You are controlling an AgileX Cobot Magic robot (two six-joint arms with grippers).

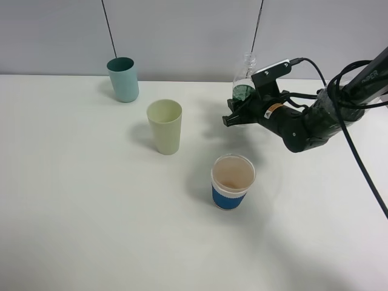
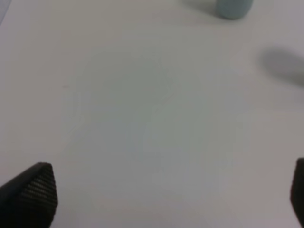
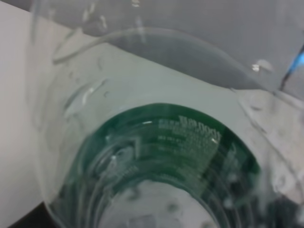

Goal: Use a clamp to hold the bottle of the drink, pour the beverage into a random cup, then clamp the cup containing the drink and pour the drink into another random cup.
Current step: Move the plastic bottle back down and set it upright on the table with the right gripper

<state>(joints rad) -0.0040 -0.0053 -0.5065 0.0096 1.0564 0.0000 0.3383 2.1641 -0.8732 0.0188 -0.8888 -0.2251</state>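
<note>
A clear bottle (image 1: 244, 85) with a green label stands at the back right of the table. My right gripper (image 1: 235, 115) is just in front of its lower part, with the jaws shut. In the right wrist view the bottle (image 3: 161, 142) fills the picture and hides the fingers. A teal cup (image 1: 123, 79), a pale green cup (image 1: 165, 126) and a white paper cup with a blue band (image 1: 233, 180) stand on the table; all look empty. My left gripper (image 2: 161, 199) is open over bare table and is out of the exterior high view.
The white table (image 1: 91, 212) stretches wide to the left and front. Black cables (image 1: 357, 163) trail from the right arm. The base of a bluish cup (image 2: 232, 7) shows in the left wrist view. A grey wall runs behind the table.
</note>
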